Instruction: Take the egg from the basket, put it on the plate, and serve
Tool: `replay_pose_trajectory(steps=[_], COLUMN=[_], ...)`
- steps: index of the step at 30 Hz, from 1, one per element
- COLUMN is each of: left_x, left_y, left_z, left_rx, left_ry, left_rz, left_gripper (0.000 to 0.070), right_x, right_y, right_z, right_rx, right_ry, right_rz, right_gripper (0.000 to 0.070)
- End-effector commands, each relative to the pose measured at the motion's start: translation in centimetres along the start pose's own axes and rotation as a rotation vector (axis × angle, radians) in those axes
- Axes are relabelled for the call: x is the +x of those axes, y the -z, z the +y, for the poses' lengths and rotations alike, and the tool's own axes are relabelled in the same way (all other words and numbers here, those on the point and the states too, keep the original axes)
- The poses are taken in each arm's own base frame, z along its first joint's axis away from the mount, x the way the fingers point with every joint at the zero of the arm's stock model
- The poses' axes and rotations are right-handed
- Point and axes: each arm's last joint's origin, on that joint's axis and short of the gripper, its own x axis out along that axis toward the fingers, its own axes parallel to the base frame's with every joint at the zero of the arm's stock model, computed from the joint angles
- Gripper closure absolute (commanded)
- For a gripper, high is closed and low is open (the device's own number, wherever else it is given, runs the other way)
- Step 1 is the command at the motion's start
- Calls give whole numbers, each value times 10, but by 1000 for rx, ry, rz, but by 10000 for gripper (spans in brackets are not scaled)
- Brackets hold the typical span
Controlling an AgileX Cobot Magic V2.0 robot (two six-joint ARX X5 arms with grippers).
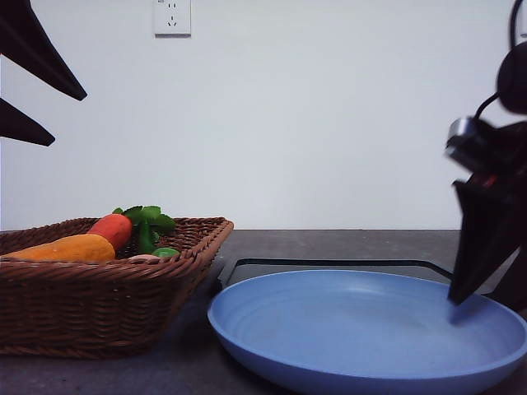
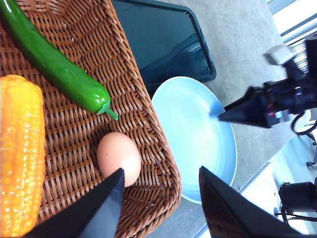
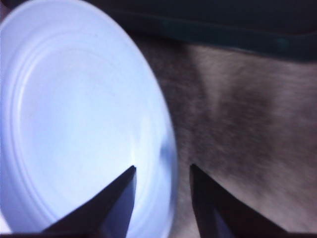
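- The small brownish-pink egg (image 2: 119, 157) lies in the dark brown woven wicker basket (image 2: 148, 124), just by one finger of the left gripper (image 2: 161, 186), whose jaws stand apart and empty
- the basket also holds a green pepper (image 2: 54, 64) and yellow corn (image 2: 20, 148)
- the right gripper (image 3: 161, 183), jaws apart, straddles the rim of the round light-blue plate (image 3: 74, 124); nothing lies on it

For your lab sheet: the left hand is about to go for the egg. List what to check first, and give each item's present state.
1. Left hand open: ok, fingers wide apart.
2. Egg reachable in the basket: ok, it lies uncovered near the rim.
3. Neighbours clear of the egg: ok, the green pepper and corn lie apart from it.
4. Plate free to receive: ok.
5. Right hand straddles the plate rim: ok; contact cannot tell.
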Motion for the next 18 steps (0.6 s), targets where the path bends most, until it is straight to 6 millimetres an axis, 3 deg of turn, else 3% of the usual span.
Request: replay_pose_trajectory(steps=[1, 7, 14, 18], left_x=[-1, -1, 1, 3], left_y=[-5, -5, -5, -4], left_z=[-3, -3, -4, -7], left_rx=[14, 14, 19, 35], left_ry=[10, 10, 16, 25], left_rz=[-12, -12, -7, 3], left_gripper=[389, 389, 265, 257], right_x=[7, 13, -5, -26], right_y=[-1, -1, 3, 11], right_z=[0, 1, 3, 9], right_rx=[22, 16, 32, 33], right_ry=[-2, 4, 31, 50], right_rz=[20, 30, -3, -41], right_gripper=[500, 700, 700, 700])
